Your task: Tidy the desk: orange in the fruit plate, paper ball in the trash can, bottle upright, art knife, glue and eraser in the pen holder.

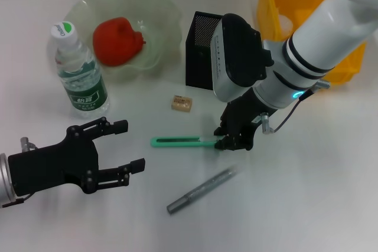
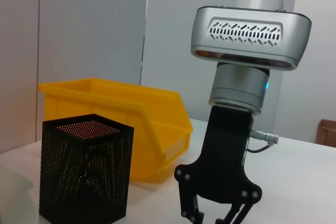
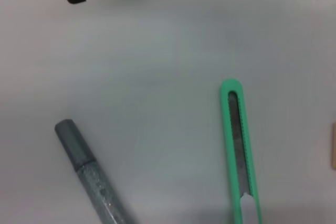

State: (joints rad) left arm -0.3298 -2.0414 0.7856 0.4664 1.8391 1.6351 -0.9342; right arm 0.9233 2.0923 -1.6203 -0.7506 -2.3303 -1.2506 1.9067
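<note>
Office desk [image 1: 331,193], mesh pen holder [image 1: 199,51]

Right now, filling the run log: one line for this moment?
right gripper: down at green art knife end | left gripper: open, idle | bottle: upright | glue, eraser: on desk

art knife [image 1: 177,141] between eraser [image 1: 182,104] (behind) and glue [image 1: 201,190] | bottle [image 1: 79,70] left

Green art knife [image 1: 180,141] flat on desk; bottle [image 1: 78,72] upright; orange [image 1: 118,41] in fruit plate [image 1: 159,16]
</note>
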